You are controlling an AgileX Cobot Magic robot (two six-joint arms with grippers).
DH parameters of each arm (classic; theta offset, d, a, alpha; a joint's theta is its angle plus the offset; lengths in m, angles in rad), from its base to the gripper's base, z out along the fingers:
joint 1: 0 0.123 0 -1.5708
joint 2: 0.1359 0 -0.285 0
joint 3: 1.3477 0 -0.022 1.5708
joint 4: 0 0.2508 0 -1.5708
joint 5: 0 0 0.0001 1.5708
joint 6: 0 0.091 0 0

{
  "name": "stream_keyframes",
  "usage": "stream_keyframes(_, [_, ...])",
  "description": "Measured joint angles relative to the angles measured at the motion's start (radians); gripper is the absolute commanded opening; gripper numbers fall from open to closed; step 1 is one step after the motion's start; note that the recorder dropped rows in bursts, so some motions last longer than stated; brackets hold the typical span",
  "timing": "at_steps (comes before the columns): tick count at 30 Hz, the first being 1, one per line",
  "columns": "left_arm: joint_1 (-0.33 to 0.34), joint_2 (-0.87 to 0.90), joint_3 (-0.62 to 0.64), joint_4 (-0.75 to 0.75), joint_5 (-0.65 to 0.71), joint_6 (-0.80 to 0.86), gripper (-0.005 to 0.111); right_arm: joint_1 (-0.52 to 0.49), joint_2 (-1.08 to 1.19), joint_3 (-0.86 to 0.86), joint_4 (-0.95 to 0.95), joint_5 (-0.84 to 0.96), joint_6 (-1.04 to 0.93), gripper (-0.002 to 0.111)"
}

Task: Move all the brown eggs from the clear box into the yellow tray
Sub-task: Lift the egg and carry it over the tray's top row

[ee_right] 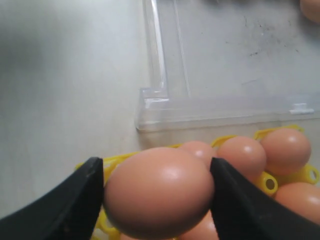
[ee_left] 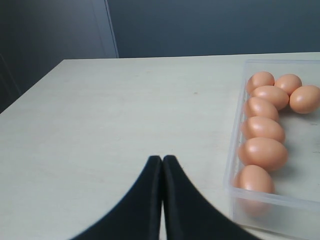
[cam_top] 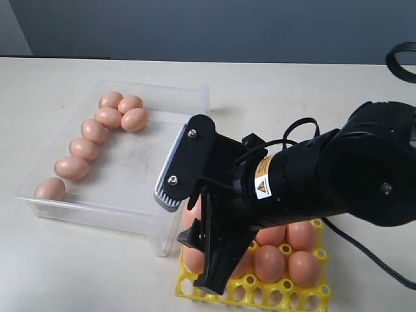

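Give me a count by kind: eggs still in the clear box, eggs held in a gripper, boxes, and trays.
Loose eggs in the clear box: 8
Held egg in the right gripper: 1
Clear box: 1
Yellow tray: 1
Total: 11

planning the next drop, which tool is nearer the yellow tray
Right. The right tool holds a brown egg just over the yellow tray; the left tool hangs shut over bare table beyond the clear box.

Plain brown eggs (cam_top: 84,149), yellow tray (cam_top: 187,286)
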Motion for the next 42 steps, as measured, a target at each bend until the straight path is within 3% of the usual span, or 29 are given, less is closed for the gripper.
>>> stream_keyframes(9, [0.000,0.000,0.000,0.000,0.000,0.000,0.000,0.000,0.000,0.000,-0.002,-0.012,0.000,-0.001])
stream_keyframes(21, [0.000,0.000,0.000,0.000,0.000,0.000,0.000,-0.002,0.000,0.000,-0.012,-0.170,0.002,-0.001])
stream_keyframes(28, [0.000,0.000,0.000,0.000,0.000,0.000,0.000,-0.069,0.002,0.000,-0.012,-0.303,0.090,-0.001])
stream_keyframes(42, [0.000,0.000,0.000,0.000,0.000,0.000,0.000,-0.093,0.008,0.000,-0.012,-0.324,0.108,-0.001])
